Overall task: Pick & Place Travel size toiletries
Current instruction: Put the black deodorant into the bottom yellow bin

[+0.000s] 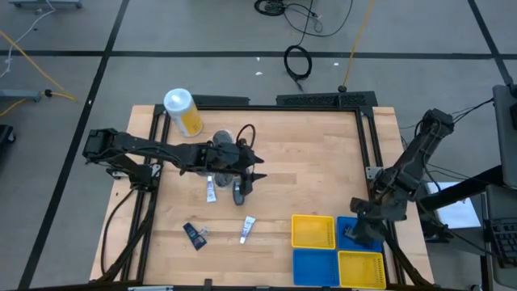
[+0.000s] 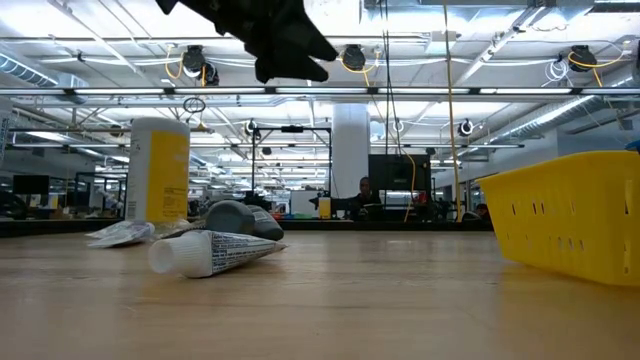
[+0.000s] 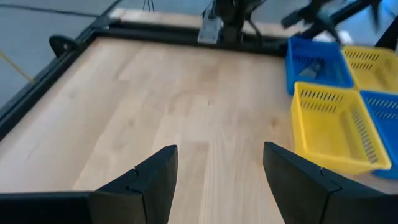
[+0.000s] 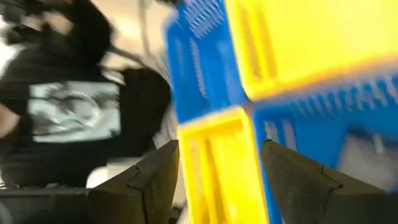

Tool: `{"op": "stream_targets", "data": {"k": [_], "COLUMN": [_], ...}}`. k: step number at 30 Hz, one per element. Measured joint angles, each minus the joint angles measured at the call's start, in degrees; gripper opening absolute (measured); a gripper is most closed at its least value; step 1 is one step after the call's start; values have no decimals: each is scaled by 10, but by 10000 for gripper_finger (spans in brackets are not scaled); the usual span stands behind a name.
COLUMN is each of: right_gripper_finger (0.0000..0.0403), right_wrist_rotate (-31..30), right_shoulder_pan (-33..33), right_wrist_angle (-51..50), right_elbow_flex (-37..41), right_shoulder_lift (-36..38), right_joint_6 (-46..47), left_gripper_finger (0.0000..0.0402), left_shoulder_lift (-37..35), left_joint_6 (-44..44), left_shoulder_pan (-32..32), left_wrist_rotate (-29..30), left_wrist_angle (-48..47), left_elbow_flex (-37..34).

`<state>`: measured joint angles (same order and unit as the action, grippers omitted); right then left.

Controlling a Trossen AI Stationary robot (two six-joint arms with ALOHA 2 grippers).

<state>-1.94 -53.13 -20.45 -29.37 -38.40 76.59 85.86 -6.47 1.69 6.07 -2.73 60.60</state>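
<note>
Pale wood planks make up the tabletop (image 1: 307,153), framed by a dark metal rail. Reaching in from nine o'clock, the left arm stretches over the middle of the table and its left gripper (image 1: 252,168) hangs just left of centre; in its wrist view both fingers (image 3: 158,180) stand well apart with only bare wood between them, holding nothing. Right beside the gripper, toward six o'clock, lie a small white tube (image 1: 211,191) and a dark oval bottle (image 1: 241,191), close together. Nearer the front edge, at about seven o'clock from the table's middle, lie a dark blue tube (image 1: 194,234) and another white tube (image 1: 246,229), a little apart from each other. From table height that white tube (image 2: 212,252) lies on its side with its cap toward the camera, and a grey bottle (image 2: 240,217) rests behind it.

Up at eleven o'clock a yellow canister (image 1: 183,111) with a white lid lies near the back rail. At five o'clock four square bins sit pushed together: a yellow bin (image 1: 313,231), a blue bin (image 1: 316,267), another yellow bin (image 1: 361,270) and a blue bin (image 1: 349,230) partly under the right arm. The right gripper (image 1: 363,230) hovers over that last bin, its fingers (image 4: 155,180) spread wide and empty.
</note>
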Motion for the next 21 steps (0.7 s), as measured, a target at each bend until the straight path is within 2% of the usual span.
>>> {"op": "stream_targets", "data": {"k": [9, 13, 18, 21], "right_gripper_finger": [214, 212, 212, 212], "right_wrist_rotate": [-75, -117, -120, -135], "right_shoulder_pan": [105, 149, 204, 236], "right_wrist_angle": [140, 192, 223, 224], "right_elbow_flex": [0, 0, 0, 0], "right_shoulder_lift": [9, 9, 9, 9], "right_joint_6": [-278, -381, -497, -534], "left_gripper_finger": [234, 234, 234, 234], "left_shoulder_lift": [0, 0, 0, 0], "left_joint_6": [27, 10, -27, -56], "left_shoulder_pan": [0, 0, 0, -5], "left_wrist_rotate": [-18, -17, 4, 25], "left_wrist_angle": [-79, -101, -111, -114], "left_elbow_flex": [0, 0, 0, 0]}}
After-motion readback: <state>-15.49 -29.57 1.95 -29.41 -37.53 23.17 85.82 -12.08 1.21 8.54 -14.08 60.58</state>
